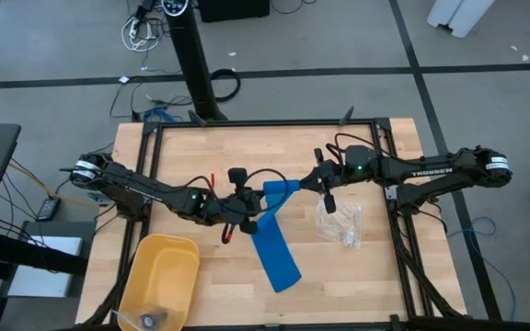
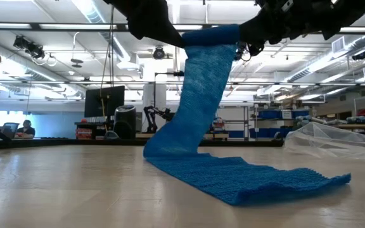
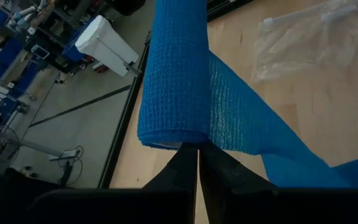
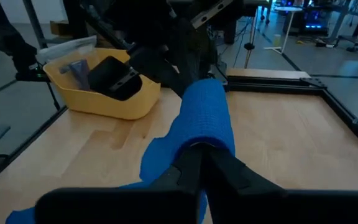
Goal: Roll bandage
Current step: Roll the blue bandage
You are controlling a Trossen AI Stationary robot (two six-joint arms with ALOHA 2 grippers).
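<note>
Bandage (image 1: 275,223) spans crosswise between left pincer (image 1: 243,210) and right pincer (image 1: 317,184), each pinching one raised end, tail trailing on desk (image 1: 375,276).

From table height, both dark arms are cut off by the top edge, but both grippers show there. The upper end of the bright blue fabric bandage (image 2: 204,101) shows between them. Overhead, the small objects inside the yellow plastic bin (image 1: 159,276) are too tiny to identify.
</note>
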